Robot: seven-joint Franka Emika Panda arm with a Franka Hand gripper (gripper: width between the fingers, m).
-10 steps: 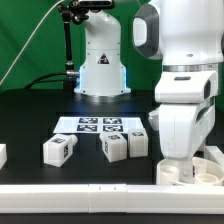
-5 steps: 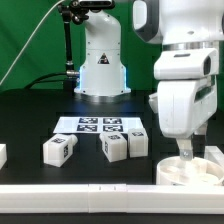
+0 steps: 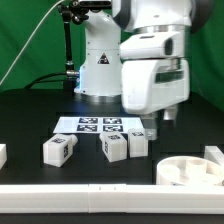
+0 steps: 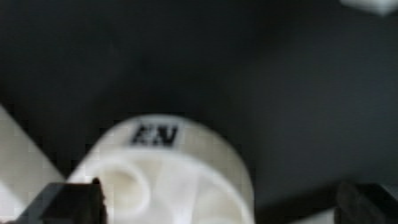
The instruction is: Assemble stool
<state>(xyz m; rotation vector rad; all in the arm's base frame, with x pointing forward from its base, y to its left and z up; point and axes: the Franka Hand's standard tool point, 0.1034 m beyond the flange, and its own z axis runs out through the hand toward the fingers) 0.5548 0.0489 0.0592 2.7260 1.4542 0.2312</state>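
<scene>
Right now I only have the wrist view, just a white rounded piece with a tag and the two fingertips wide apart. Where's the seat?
Observer: The seat lies flat at the exterior view's lower right, close to the front bar.
Operator: Is the gripper over it?
Observer: No, the gripper is off to the exterior view's left of the seat, by the right end of the marker board.
Operator: And the loose legs?
Observer: Three in a row before that board: the left leg, the middle leg and the right leg, which is nearest the gripper.
</scene>
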